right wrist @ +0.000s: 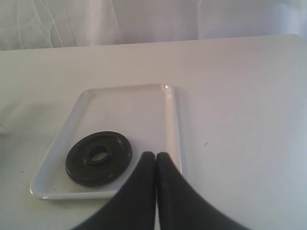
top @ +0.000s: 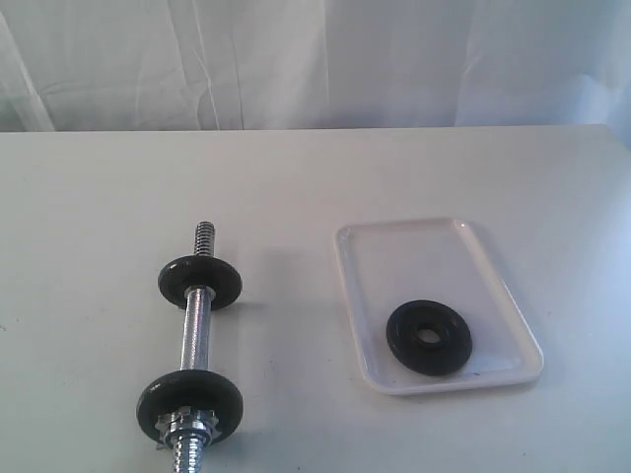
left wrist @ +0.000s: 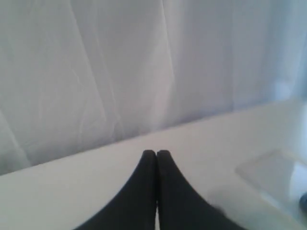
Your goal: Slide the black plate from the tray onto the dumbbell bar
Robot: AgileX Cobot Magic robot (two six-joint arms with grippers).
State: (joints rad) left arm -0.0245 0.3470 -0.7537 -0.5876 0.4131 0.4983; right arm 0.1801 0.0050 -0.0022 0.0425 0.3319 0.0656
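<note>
Neither arm appeared in the exterior view.

Left gripper (left wrist: 156,154): held above the table (left wrist: 57,196), aimed toward the white curtain (left wrist: 120,67). Jaws pressed together, nothing between them. A corner of the tray (left wrist: 268,167) showed off to one side, well apart from the tips.

Right gripper (right wrist: 156,156): held above the table, pointing nearly level toward the tray (right wrist: 173,120). Jaws fully together, holding nothing.

The black plate (right wrist: 99,157) lay flat inside the tray, near the right fingertips but not touching them. In the exterior view the black plate (top: 429,338) sat in the tray's (top: 340,256) near end.

The dumbbell bar (top: 195,335) lay on the table left of the tray, well apart from it, carrying two black discs (top: 199,281) and a chrome star nut (top: 187,426) at its near end.
</note>
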